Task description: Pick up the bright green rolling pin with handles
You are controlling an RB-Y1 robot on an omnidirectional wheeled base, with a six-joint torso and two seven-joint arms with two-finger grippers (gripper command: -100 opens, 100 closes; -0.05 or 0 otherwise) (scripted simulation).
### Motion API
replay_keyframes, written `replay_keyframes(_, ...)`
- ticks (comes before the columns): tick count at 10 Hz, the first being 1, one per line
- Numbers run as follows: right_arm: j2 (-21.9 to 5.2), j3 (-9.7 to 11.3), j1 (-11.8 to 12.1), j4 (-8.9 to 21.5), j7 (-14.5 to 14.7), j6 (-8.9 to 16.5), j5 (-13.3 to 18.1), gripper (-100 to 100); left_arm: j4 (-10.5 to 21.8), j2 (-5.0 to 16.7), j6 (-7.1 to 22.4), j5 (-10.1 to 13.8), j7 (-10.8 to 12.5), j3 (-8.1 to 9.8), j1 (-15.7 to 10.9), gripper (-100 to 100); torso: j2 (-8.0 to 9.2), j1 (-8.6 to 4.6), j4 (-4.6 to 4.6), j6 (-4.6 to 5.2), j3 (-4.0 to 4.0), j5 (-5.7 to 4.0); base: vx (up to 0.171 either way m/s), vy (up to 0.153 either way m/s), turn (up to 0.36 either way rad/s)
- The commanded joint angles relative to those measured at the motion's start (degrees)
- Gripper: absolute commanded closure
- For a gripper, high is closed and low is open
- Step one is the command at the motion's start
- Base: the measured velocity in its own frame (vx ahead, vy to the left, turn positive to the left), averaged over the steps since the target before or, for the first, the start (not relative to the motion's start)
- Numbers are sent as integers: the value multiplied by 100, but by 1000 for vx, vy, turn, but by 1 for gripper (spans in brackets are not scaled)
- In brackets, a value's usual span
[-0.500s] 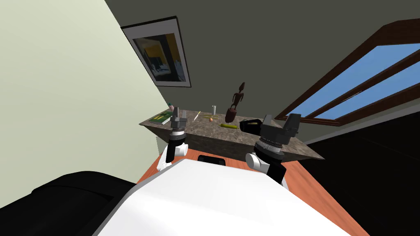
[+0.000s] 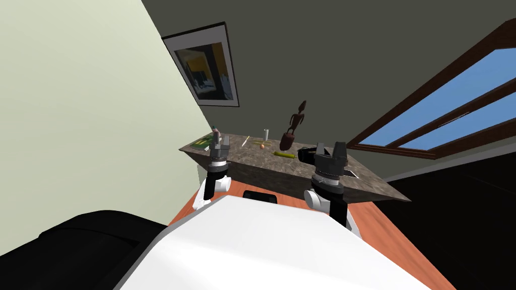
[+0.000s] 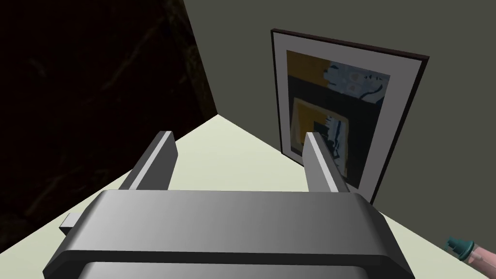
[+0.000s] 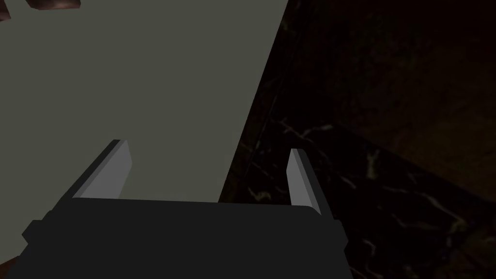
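Since half a second ago, the whole head view has slid a little to the right. That means the robot's head camera has moved, not the things on the table (image 2: 262,171). The right gripper (image 2: 330,147) has moved too. Before, it leaned over to the right and looked bigger. Now it stands straighter and sits a bit nearer the middle of the frame. The left gripper (image 2: 220,141) is in almost the same spot, left of center, at the table's near edge.

Both grippers are wide open and hold nothing. In the left wrist view the two fingers (image 3: 162,155) stand far apart with only air between them. The right wrist view shows the same for its fingers (image 4: 114,167).

The green rolling pin (image 2: 283,155) lies flat on the table top, just right of the middle of the frame. It sits between the two grippers, nearer the right one, and neither touches it. A dark figure (image 2: 294,128) stands just above it in the frame. A black thing (image 2: 306,153) lies just to its right.

Further left on the table are a white cup (image 2: 265,134), a small orange ball (image 2: 262,146), a thin pale stick (image 2: 245,141) and a flat green thing (image 2: 204,142). The green thing's cover is too small to read.

A framed picture (image 2: 207,65) hangs in the upper left-middle, with yellow, blue and dark patches. A window (image 2: 453,116) with blue panes fills the upper right.
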Motion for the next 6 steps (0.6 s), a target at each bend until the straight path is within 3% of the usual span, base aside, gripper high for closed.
replay_keyframes(1, -168, -10, 13, 56, -5, -17, 13, -100, 0, 0, 0, 0, 0, 0, 0, 0, 0, 0, 0, 0, 0, 0, -39, 30, 59)
replay_keyframes(3, -581, -38, -10, 401, -1, -81, 104, -100, 0, 0, 0, 0, 0, 0, 0, 0, 3, 2, 1, 0, 2, 1, -60, 51, 151)
replay_keyframes(6, -1037, -55, -24, 607, 2, -119, 156, -100, 0, 0, 0, 0, 0, 0, 0, 0, 10, 9, 2, 0, 6, 2, -61, 54, 82)
